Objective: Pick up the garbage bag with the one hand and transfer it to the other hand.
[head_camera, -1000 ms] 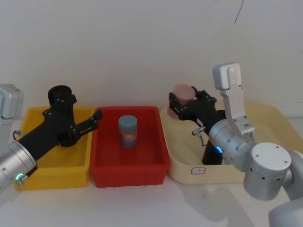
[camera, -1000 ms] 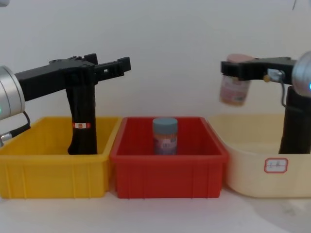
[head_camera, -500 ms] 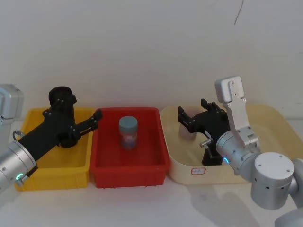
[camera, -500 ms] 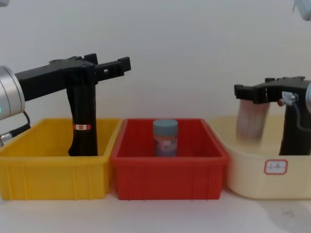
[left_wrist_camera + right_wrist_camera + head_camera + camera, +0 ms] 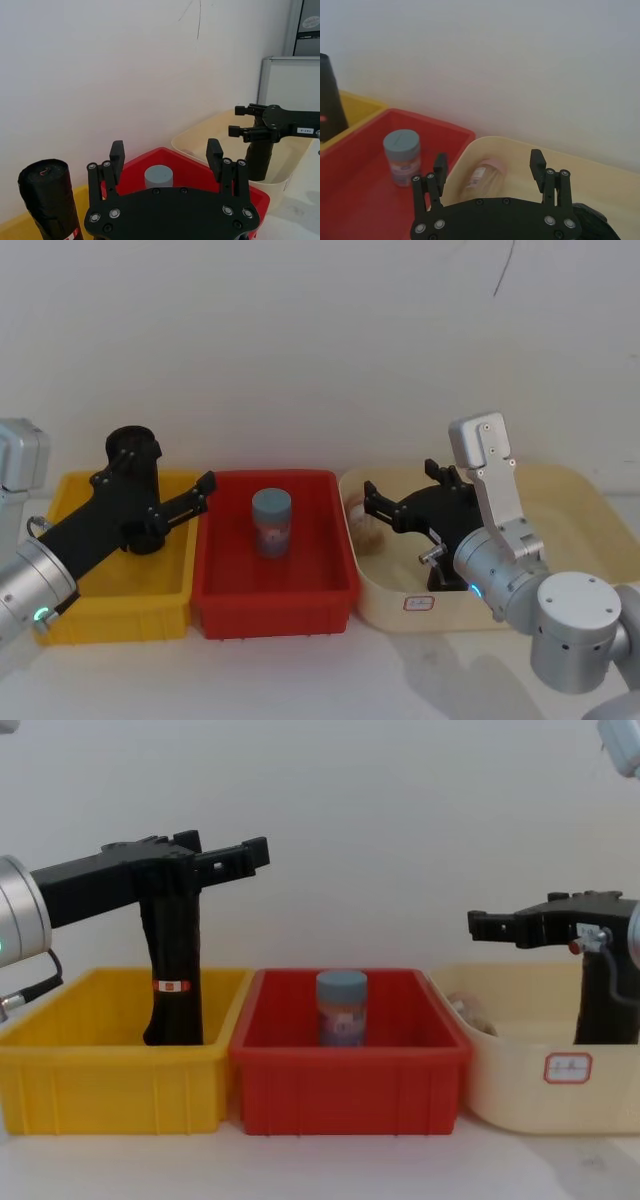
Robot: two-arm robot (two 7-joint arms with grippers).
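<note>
The right gripper (image 5: 372, 505) hung with its jaws spread and empty over the cream tray (image 5: 580, 485), a pink-capped bottle (image 5: 481, 176) lying on its side below them. Just behind the gripper stood the garbage bag (image 5: 604, 1002) — a plain black roll, upright in the tray. The left gripper (image 5: 258, 855) hovered above the yellow bin (image 5: 100, 1080), jaws apart, beside a red-banded black roll (image 5: 172, 965) — a blue-capped jar (image 5: 270, 521) stood in the red bin (image 5: 272, 595)
</note>
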